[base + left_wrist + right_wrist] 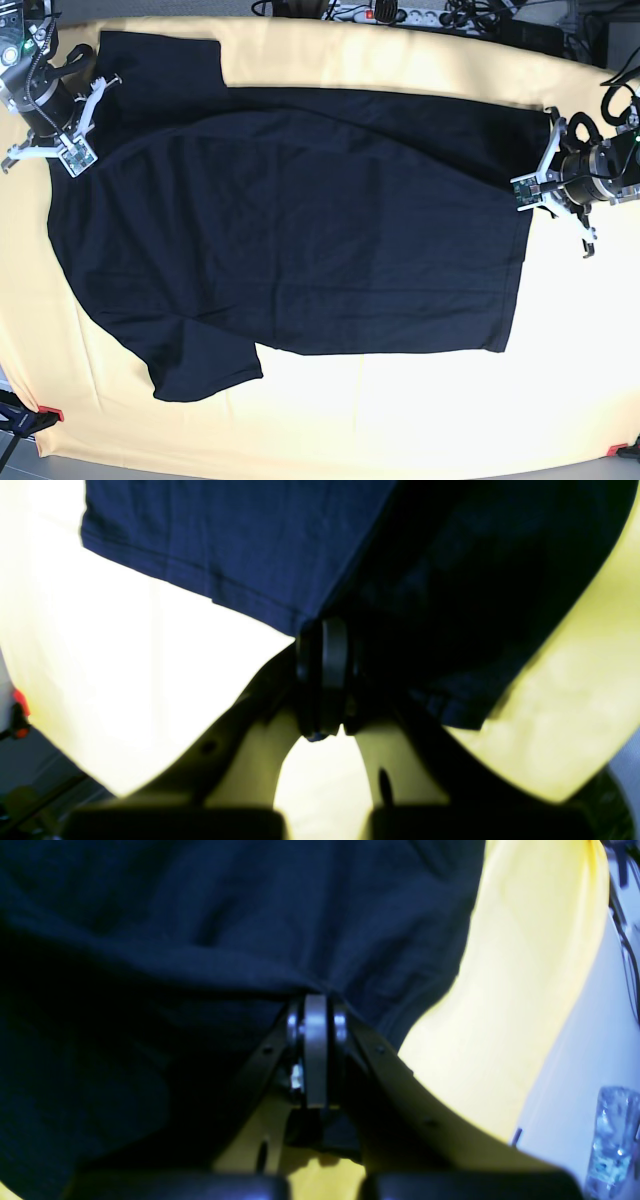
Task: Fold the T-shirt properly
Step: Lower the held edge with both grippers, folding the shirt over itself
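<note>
T-shirt (290, 230), black, spread across yellow desk (400, 420); left gripper (522, 190) and right gripper (88, 128) jaws clamped on its edges.

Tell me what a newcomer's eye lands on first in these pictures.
The big plain black cotton T-shirt dominates, spread over most of the yellow cloth-covered table, one sleeve jutting toward the near left corner in the base view. Next come the two black-and-silver robot arms at opposite ends: the left hand is shut on the shirt's right edge, the right hand shut on its far left part.
</note>
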Robot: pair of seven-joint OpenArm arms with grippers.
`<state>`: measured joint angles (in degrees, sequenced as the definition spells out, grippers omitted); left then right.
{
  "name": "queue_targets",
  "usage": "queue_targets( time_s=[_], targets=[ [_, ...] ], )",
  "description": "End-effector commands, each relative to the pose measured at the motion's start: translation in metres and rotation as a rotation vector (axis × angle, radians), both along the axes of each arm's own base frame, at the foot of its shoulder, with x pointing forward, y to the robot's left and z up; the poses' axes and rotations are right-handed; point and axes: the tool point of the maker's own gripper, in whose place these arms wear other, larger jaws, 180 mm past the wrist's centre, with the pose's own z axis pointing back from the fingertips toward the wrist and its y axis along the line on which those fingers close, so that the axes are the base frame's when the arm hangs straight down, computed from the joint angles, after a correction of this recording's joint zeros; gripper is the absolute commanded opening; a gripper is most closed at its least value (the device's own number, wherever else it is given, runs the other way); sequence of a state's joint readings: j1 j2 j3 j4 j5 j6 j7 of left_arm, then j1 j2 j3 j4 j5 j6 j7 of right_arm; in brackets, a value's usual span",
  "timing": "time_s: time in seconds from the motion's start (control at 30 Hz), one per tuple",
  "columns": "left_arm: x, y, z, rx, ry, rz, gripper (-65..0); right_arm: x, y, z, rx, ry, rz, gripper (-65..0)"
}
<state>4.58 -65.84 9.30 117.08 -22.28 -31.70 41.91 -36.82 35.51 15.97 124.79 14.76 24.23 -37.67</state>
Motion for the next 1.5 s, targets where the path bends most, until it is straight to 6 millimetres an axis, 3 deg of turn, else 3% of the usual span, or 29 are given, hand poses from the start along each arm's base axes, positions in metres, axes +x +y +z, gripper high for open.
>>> queue_targets(
  time_s=[0.0,0.47,0.77,1.0,1.23,1.27,1.37,1.43,1.47],
  targets=[
    [0.009,0.004,0.010,0.010,-0.041,0.002,-65.0,0.008,0.001,0.011,0.004,-0.043,0.014,-65.0],
    [0.030,0.011,0.005,0.004,-0.140,0.094,-65.0,0.015,-0.006,0.017,0.009,-0.095,-0.042,-65.0],
    [0.036,0.016,0.008,0.019,-0.176,0.120,-65.0,0.026,-0.022,-0.005,0.063,-0.058,-0.066,-65.0],
    [0.039,0.012,0.004,0.011,-0.194,0.127,-65.0,0.042,-0.022,-0.005,0.117,-0.062,-0.050,-65.0],
    [0.041,0.007,-0.008,-0.041,-0.182,0.163,-65.0,0.043,-0.015,-0.016,0.148,-0.035,-0.043,-65.0],
    [0.041,0.008,-0.007,-0.042,-0.185,0.166,-63.3,0.046,-0.014,-0.015,0.150,-0.043,-0.047,-56.5],
    [0.047,0.013,-0.003,-0.048,-0.222,0.219,-34.8,0.055,-0.022,-0.008,0.138,-0.067,-0.095,-29.4],
    [0.050,0.019,-0.002,-0.043,-0.233,0.270,-18.3,0.058,-0.021,-0.005,0.121,-0.047,-0.087,-27.4],
    [0.050,0.022,-0.003,-0.029,-0.229,0.279,-15.2,0.056,-0.016,-0.005,0.126,-0.025,-0.063,-27.4]
  ],
)
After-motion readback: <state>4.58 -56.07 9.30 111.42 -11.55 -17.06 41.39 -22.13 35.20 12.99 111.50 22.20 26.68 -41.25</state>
